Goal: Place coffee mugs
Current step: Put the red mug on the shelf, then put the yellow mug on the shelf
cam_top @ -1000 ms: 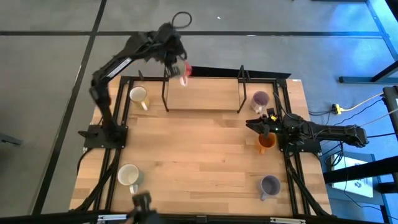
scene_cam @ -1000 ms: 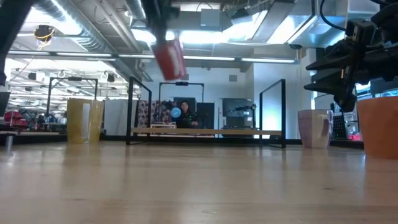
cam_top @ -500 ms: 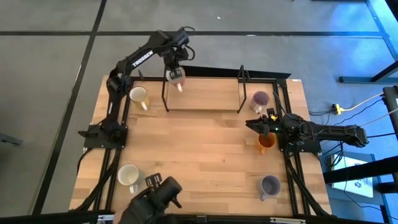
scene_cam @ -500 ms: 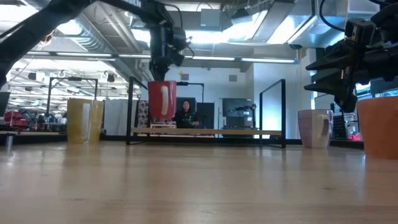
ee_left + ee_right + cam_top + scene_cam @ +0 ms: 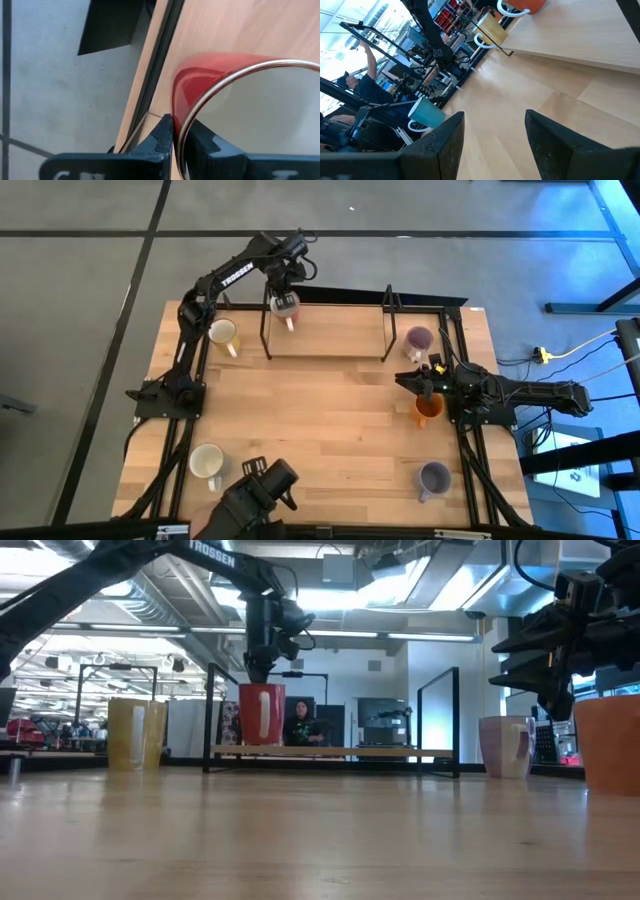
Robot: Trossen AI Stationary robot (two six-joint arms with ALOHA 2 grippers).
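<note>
My left gripper point(image 5: 283, 288) reaches to the table's far edge and is shut on a mug point(image 5: 261, 715) that is red outside and white inside. It also shows in the high view point(image 5: 286, 307), upright at the far left corner of a raised wooden shelf point(image 5: 330, 332). My right gripper point(image 5: 402, 381) hangs open and empty at the table's right side, above an orange mug point(image 5: 428, 409). A yellow mug and a teal mug stand at the left. Two pale purple mugs point(image 5: 418, 338) point(image 5: 434, 476) stand at the right. My left gripper pinches the red mug's rim point(image 5: 181, 125), with one finger point(image 5: 164, 134) outside the wall and the other point(image 5: 201, 142) inside the mug. The fingers come from above, pointing down point(image 5: 262, 668). The mug is upright, its base down at the shelf board; whether it rests there I cannot tell.
The shelf has dark upright frames at both ends point(image 5: 266, 330) point(image 5: 389, 325). A dark metal frame runs along the table's sides point(image 5: 460, 370). A dark object point(image 5: 256, 498) sits at the near edge. A person point(image 5: 297, 725) is in the room behind.
My left gripper has come down toward the shelf's far left corner with the red mug. The mug was high and tilted a second ago. It now stands upright at shelf height. The dark object at the near edge has shifted toward the right.
</note>
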